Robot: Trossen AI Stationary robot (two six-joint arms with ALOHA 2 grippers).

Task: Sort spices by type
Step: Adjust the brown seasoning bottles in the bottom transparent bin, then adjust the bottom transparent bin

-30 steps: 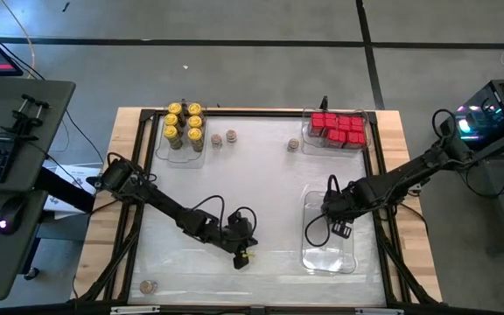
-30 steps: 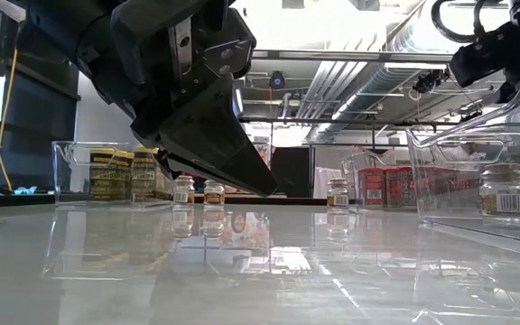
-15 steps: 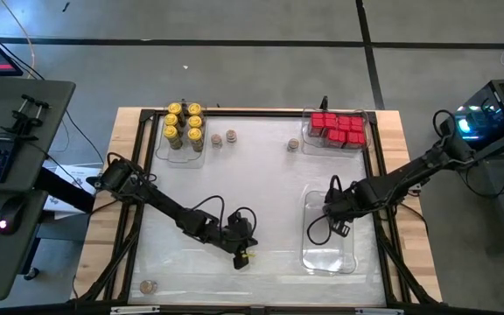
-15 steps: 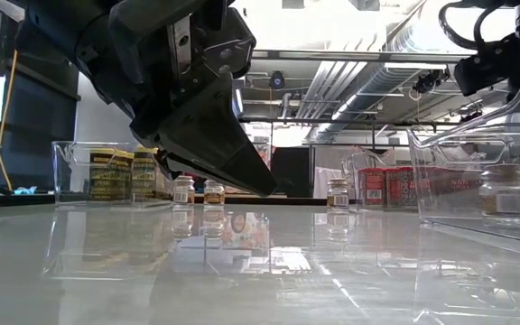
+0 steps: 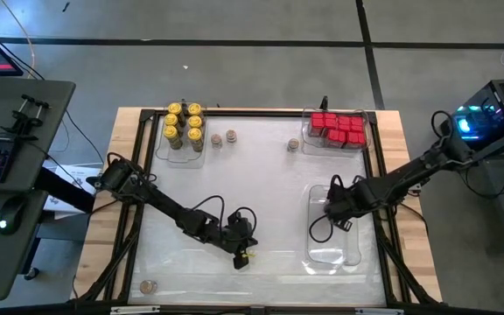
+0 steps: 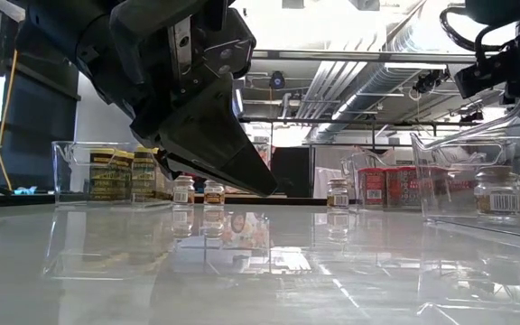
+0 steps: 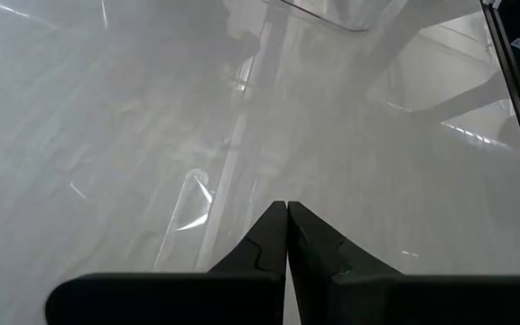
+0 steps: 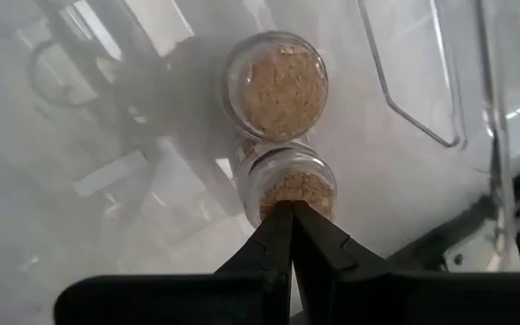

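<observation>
Right tool (image 8: 289, 209), shut, just beside two tan-lidded jars (image 8: 276, 86).

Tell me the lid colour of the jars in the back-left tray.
Yellow. The jars in that clear tray show their lids best in the high view.

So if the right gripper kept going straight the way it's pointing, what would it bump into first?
Probably the nearer tan-lidded jar: the shut right gripper has its tips right at that jar's edge. A second tan-lidded jar stands just beyond it. Whether the tips already touch the first jar is hard to tell.
</observation>
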